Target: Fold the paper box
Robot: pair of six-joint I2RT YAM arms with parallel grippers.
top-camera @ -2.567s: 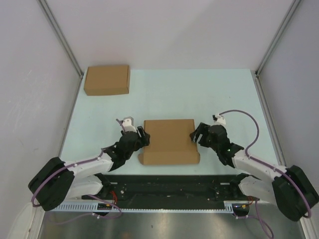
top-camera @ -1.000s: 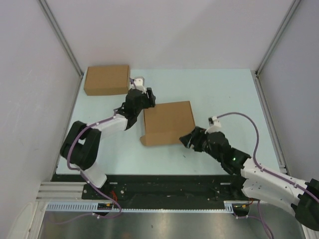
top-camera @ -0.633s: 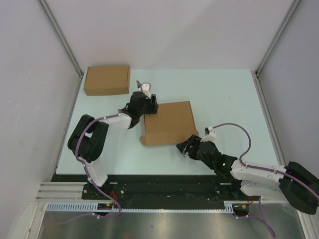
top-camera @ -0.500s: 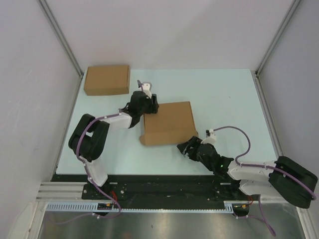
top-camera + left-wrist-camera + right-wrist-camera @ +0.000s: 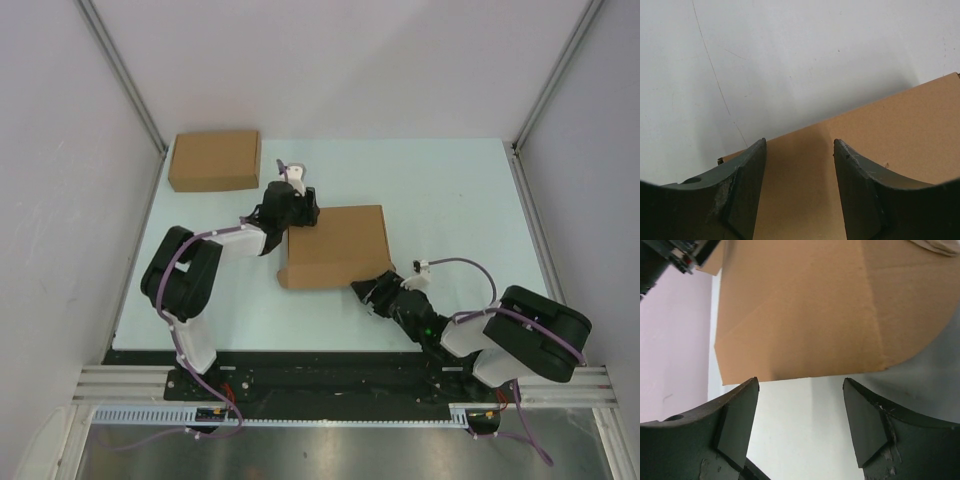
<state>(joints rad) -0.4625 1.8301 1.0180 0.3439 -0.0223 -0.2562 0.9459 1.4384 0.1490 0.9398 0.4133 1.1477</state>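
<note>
Your left hand sits spread wide over the upper-left corner of the paper box; your right hand gapes wide beside its lower-right corner.

Paper box ahead of the right gripper.
Jaws apart, holding nothing; the box's near edge lies just beyond the fingertips on the pale table, rounded flap at right.
</note>
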